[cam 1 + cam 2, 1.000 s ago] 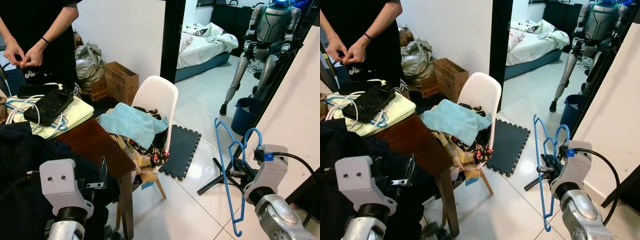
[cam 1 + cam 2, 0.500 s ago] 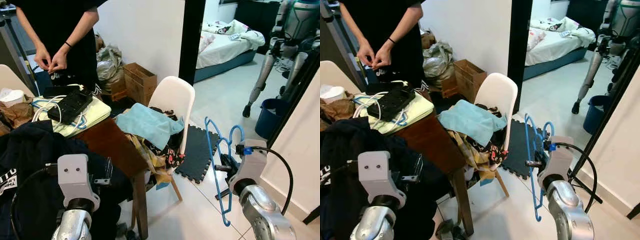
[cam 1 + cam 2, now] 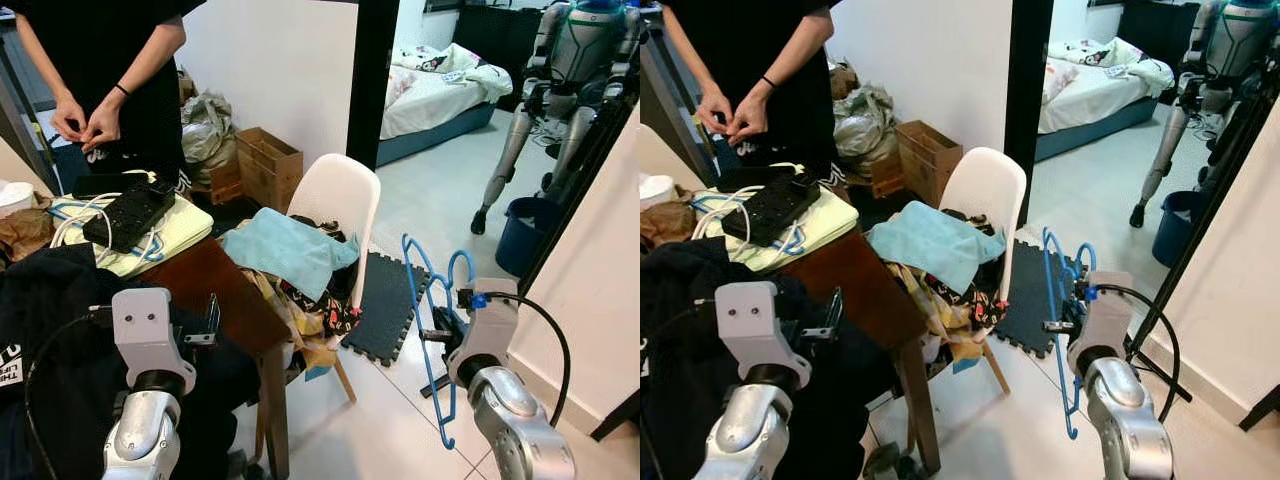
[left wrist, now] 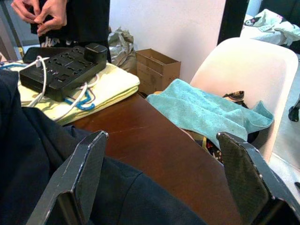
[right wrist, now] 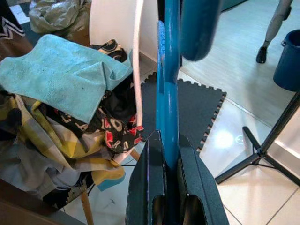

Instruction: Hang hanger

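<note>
A blue plastic hanger hangs upright in my right gripper, which is shut on its frame at the lower right, over the white floor. The right wrist view has the two black fingers pressed on either side of the blue hanger. My left gripper is open above the brown table, nothing between its fingers. It sits at the lower left beside dark clothing.
A white chair piled with a teal cloth and clothes stands in the middle. A person stands behind the table with a power strip. A black stand's legs, a foam mat and a blue bin lie right.
The whole view has shifted a little, so the camera moved. My right gripper still holds the hanger; the left stays open.
</note>
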`<state>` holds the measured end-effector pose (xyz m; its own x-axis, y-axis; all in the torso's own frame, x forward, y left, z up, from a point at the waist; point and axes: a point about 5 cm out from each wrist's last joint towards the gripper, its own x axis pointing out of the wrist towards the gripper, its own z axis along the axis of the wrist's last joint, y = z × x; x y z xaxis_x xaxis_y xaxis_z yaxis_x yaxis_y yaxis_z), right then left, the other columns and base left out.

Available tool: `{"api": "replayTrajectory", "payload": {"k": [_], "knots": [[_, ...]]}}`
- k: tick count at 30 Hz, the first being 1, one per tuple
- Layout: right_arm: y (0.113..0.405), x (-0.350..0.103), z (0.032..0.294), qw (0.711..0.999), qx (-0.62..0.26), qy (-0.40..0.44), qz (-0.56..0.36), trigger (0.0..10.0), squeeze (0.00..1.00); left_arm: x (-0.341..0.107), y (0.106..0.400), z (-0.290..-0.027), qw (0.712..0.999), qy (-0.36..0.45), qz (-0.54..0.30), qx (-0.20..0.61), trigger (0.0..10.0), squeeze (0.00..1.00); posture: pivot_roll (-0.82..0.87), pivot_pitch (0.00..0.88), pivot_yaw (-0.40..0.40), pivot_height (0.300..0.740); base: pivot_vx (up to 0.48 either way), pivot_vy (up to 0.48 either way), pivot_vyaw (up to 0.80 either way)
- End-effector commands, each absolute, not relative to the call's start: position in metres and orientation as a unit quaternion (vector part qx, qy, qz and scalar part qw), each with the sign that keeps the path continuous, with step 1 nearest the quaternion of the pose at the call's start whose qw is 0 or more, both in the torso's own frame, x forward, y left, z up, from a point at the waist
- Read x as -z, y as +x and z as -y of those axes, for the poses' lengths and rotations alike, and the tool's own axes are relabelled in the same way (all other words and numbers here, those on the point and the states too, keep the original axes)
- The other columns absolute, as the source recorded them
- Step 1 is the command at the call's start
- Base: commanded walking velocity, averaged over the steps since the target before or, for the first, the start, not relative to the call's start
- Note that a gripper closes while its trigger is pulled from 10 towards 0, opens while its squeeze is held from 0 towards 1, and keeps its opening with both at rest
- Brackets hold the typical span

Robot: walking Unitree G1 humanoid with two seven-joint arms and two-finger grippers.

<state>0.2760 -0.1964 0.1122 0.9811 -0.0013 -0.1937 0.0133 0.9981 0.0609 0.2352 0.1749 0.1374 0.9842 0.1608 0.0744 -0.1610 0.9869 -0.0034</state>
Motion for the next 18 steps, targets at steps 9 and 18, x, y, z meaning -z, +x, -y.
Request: {"api": "replayTrajectory", "payload": {"k": [9,18], "knots": [[0.282,-0.112,0.194,0.996,-0.008,0.026,-0.087,10.0,0.00,-0.130,0.231,-0.177,0.995,0.043,0.025,-0.084,10.0,0.00,0.02,0.000,-0.011,0.740,0.000,0.000,0.00],[0.294,-0.111,0.189,0.995,-0.045,0.025,-0.083,10.0,0.00,-0.112,0.221,-0.190,0.992,0.061,-0.009,-0.108,10.0,0.00,0.04,0.000,-0.036,0.740,0.000,0.000,0.00]]}}
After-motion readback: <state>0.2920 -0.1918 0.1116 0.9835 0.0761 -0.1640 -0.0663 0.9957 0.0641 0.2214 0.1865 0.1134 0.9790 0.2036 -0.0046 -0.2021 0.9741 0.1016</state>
